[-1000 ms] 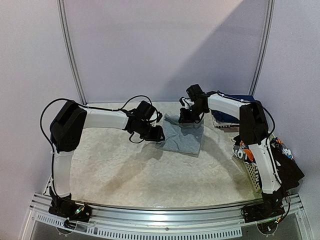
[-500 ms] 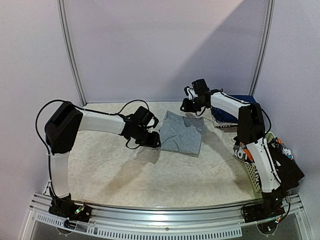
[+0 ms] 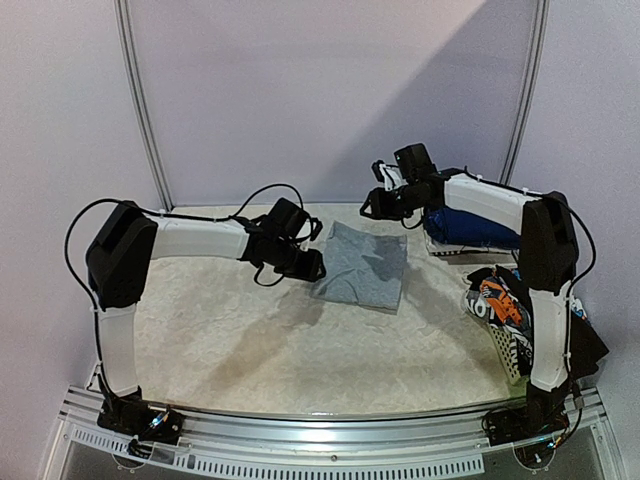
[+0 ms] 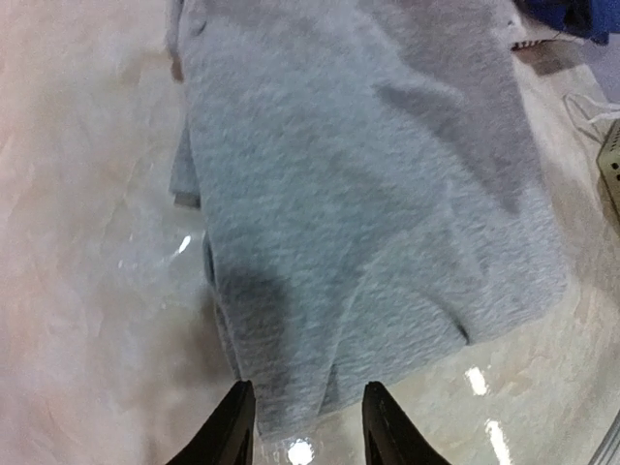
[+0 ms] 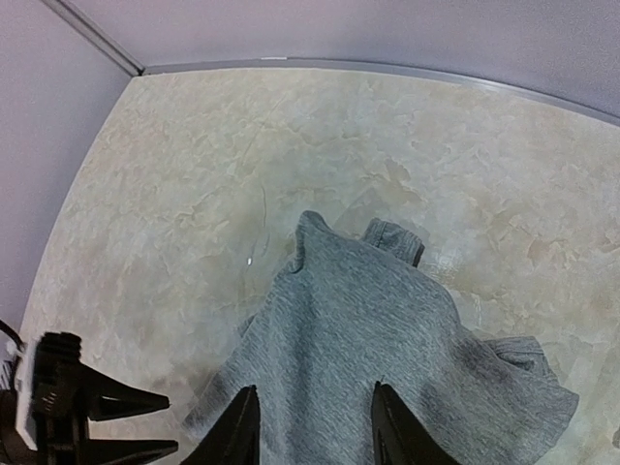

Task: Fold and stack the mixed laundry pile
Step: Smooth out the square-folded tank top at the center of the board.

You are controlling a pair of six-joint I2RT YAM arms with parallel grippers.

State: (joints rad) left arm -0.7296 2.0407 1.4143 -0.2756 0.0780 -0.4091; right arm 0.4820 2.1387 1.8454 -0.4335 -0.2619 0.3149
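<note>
Grey shirt [image 3: 360,265] lies folded near the table's [image 3: 250,340] far edge | left gripper [image 4: 308,407] fingers apart at its left edge; right gripper [image 5: 315,412] apart, empty, above it | risk I see: pinching one layer unfolds it.

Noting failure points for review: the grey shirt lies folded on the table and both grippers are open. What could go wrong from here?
1. The left gripper has its open fingers either side of the grey shirt at its layered edge. Closing might catch only some layers and pull the fold open.
2. A cuff pokes out at the far edge, below the raised right gripper. It may drag loose if the shirt goes to the navy blue stack.
</note>
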